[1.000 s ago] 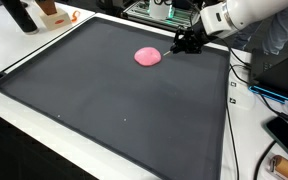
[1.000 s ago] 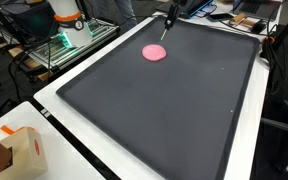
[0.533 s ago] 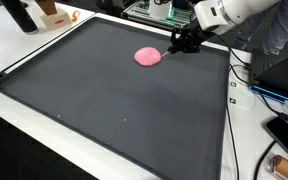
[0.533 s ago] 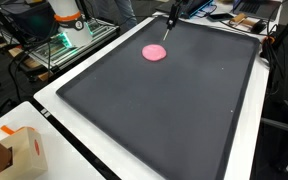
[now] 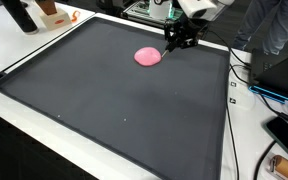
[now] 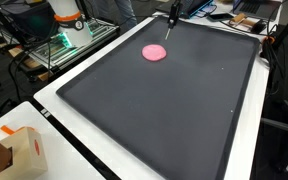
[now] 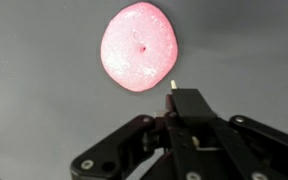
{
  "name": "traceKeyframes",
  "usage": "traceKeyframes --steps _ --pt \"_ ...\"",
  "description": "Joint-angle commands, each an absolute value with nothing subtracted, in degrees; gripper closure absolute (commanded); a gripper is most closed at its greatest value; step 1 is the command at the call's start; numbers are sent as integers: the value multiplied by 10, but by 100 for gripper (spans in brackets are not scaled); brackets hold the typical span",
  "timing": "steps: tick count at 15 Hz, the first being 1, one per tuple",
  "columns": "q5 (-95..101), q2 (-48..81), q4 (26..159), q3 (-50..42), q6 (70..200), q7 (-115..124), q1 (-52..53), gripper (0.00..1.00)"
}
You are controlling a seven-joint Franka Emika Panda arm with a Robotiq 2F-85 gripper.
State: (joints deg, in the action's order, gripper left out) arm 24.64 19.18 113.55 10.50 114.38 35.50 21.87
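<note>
- The arm comes in from the far right in an exterior view, and only its white last link shows.
- The black gripper hangs off the wrist, pointing down and a little to the left.
- In the wrist view the gripper has its jaws closed together, linkages spread on either side.
- A thin pin sticks out from between the fingertips.

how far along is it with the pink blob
Done: the pink blob lies flattened on the dark mat, with a small dent near its middle. In hand: the gripper is shut on a thin stick, tip just beside the blob's edge. Left: perhaps further pokes; only one dent shows.
</note>
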Motion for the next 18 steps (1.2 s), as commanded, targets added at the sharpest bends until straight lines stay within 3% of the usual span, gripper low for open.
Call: traceKeyframes --steps 1,18 --pt "203 135 1195 106 1188 298 191 97" --pt "84 -84 1309 103 1221 146 117 97"
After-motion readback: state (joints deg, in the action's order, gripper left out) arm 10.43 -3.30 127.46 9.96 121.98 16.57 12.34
